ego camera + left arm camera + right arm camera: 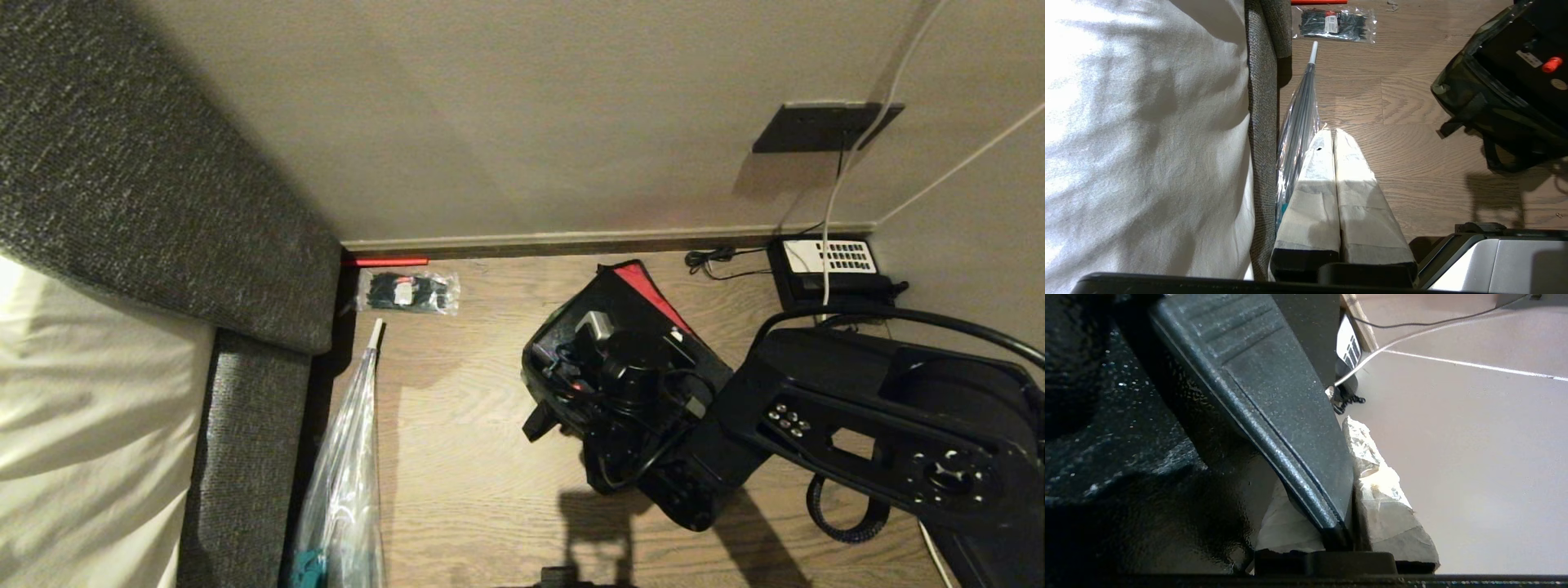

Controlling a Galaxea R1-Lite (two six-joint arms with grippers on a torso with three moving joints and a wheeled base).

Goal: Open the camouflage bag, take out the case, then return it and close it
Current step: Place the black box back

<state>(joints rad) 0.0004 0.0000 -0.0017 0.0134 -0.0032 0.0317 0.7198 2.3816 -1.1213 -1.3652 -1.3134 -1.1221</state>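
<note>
Camouflage bag (620,367) lies open on the wooden floor (457,457) near the back wall, its red-lined lid (649,294) folded back toward the baseboard. The case (1274,416), flat and black, sits edge-up in the right gripper (1347,498), whose taped fingers (1388,498) are clamped on the case's lower edge, one on each side. In the head view the right arm (865,416) reaches in from the right and ends over the bag's open mouth. The left gripper (1336,163) hangs well apart from the bag, beside the bed edge, its white-wrapped fingers pressed together and holding nothing. A clear plastic umbrella lies beside the bed frame. A packet of black cable ties (408,291) lies near the baseboard. A black telephone (829,269) sits in the corner.
</note>
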